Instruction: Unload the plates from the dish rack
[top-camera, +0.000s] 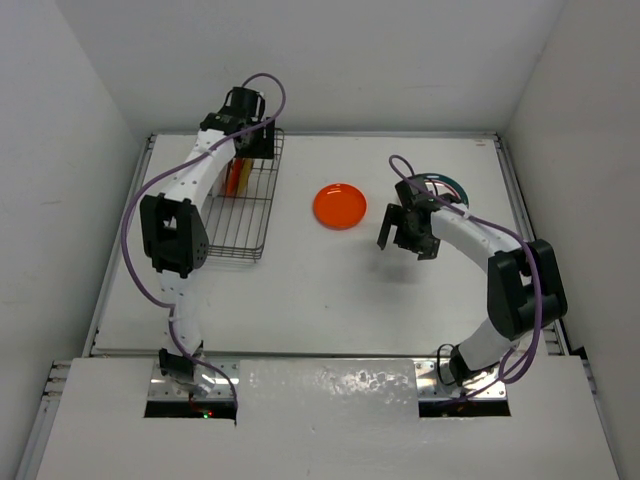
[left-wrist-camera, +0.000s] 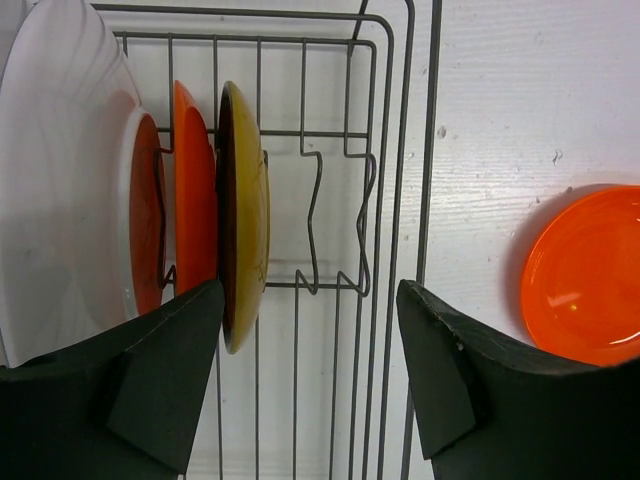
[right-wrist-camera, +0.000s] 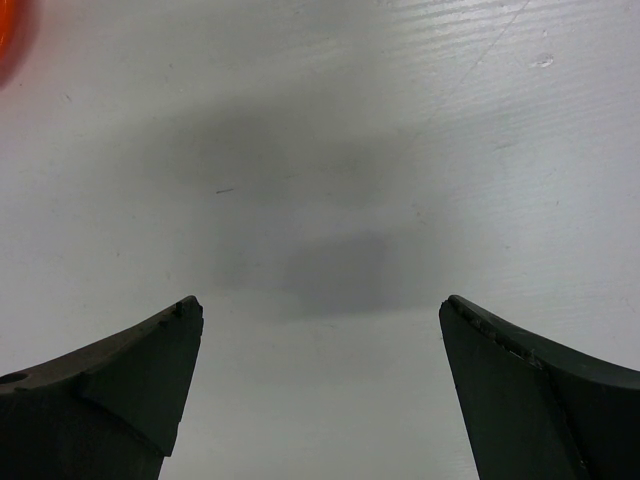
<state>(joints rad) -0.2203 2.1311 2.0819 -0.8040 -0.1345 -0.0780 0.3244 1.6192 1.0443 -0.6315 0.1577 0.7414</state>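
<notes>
The dark wire dish rack stands at the left; its wires fill the left wrist view. Upright in it stand a white plate, an orange plate and a yellowish plate. My left gripper is open and empty above the rack's far end, its left finger beside the yellowish plate. Another orange plate lies flat on the table mid-way, also in the left wrist view. A teal-rimmed plate lies behind my right arm. My right gripper is open over bare table.
White walls close in the table on the left, back and right. The right arm's elbow stands near the right edge. The rack's near half holds no plates.
</notes>
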